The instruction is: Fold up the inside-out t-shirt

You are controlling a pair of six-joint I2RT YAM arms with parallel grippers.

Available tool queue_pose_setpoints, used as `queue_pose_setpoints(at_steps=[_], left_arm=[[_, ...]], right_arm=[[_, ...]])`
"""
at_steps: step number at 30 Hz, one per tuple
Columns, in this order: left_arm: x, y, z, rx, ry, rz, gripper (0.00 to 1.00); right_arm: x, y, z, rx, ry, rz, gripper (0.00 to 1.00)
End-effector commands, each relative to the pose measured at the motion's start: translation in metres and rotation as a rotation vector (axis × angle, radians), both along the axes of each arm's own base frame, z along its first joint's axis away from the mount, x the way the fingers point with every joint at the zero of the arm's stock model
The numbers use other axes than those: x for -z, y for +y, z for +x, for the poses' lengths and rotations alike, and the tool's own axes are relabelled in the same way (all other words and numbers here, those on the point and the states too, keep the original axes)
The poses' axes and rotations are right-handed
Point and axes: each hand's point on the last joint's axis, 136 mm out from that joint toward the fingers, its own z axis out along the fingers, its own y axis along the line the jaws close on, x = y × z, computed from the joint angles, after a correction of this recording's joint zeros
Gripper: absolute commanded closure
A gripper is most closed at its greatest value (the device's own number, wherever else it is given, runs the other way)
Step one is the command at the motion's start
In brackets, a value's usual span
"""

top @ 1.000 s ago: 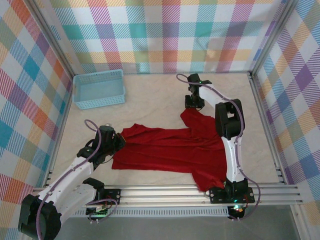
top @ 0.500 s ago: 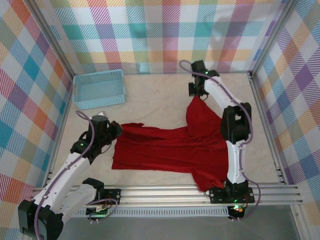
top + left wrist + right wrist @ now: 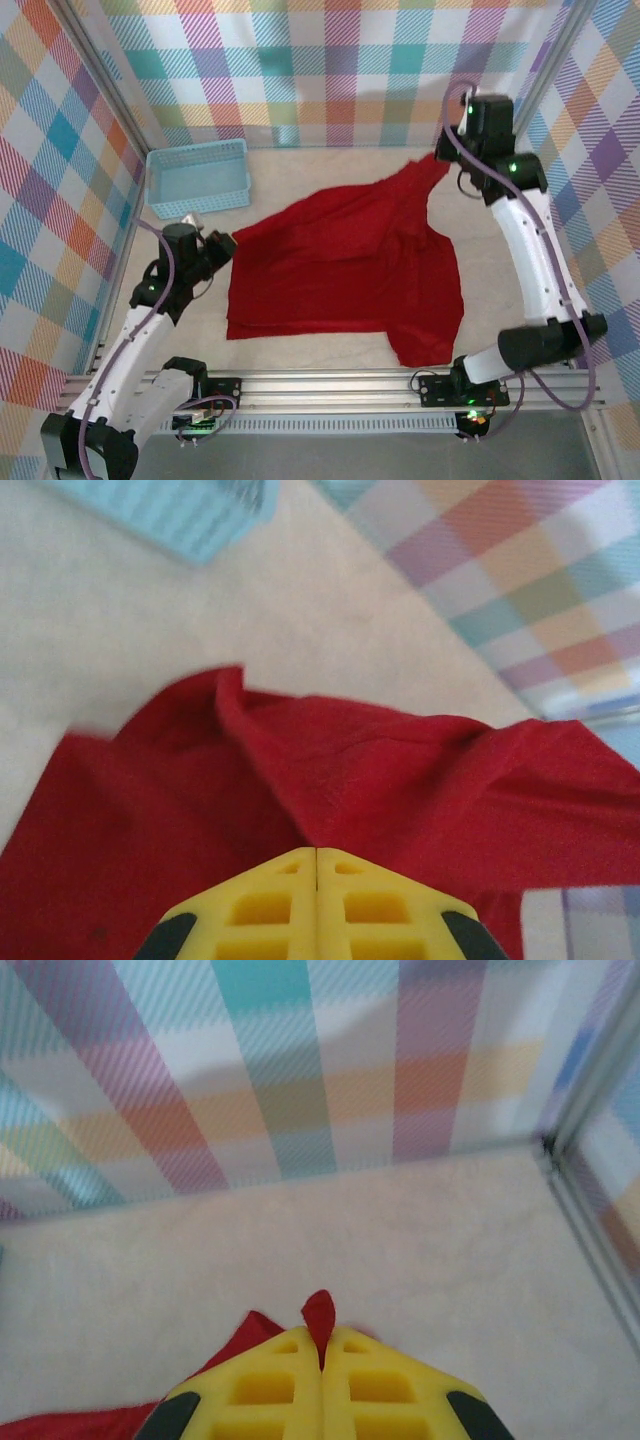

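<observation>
Plaid walls (image 3: 340, 70) in pastel checks close off three sides of a pale, marbled bench (image 3: 320, 190). A metal rail (image 3: 330, 382) runs along its near edge, where the two arms are bolted.

The red t-shirt (image 3: 340, 260) lies spread over the middle of the bench, mostly flat. Its lower edge runs roughly parallel to the near edge, and one flap reaches down towards the near right. It is pulled out at two corners.

The left end effector (image 3: 316, 855) sits beside the bench's left edge, its yellow fingers pressed together on the shirt's left corner. The cloth bunches into folds right at the tips.

The right end effector (image 3: 322, 1338) is up by the far right corner, close to the back wall. Its fingers are closed, and a small tab of red cloth pokes out between them. From that pinch the fabric rises off the bench in a narrowing point.

A light-blue basket (image 3: 197, 178) stands in the far left corner, apart from the shirt.
</observation>
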Motion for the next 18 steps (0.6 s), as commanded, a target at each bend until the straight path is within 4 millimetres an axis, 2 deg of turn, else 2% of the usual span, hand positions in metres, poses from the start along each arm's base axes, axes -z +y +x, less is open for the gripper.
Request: queue_pose_setpoints(at_steps=[1, 5, 6, 7, 10, 12, 15, 18], left_arm=[[0.062, -0.010, -0.039, 0.065, 0.186, -0.037, 1.00], [0.114, -0.009, -0.079, 0.076, 0.341, -0.035, 1.00], [0.124, -0.008, -0.086, 0.069, 0.372, -0.035, 1.00], [0.134, -0.008, -0.093, 0.068, 0.401, -0.044, 0.97], [0.156, -0.006, -0.108, 0.058, 0.482, -0.039, 0.79], [0.155, -0.002, -0.109, 0.052, 0.502, -0.009, 0.70], [0.127, 0.004, -0.093, 0.050, 0.442, 0.060, 0.58], [0.102, 0.006, -0.068, 0.068, 0.386, 0.124, 0.52]], right_arm=[[0.067, -0.017, -0.033, 0.090, 0.147, 0.063, 1.00], [0.141, -0.041, -0.087, 0.197, 0.265, 0.208, 1.00], [0.153, -0.045, -0.098, 0.219, 0.281, 0.232, 1.00], [0.168, -0.052, -0.111, 0.259, 0.308, 0.250, 1.00], [0.204, -0.062, -0.138, 0.323, 0.362, 0.292, 1.00], [0.220, -0.064, -0.146, 0.336, 0.384, 0.315, 1.00], [0.231, -0.058, -0.145, 0.312, 0.397, 0.337, 1.00], [0.231, -0.055, -0.141, 0.300, 0.397, 0.351, 1.00]])
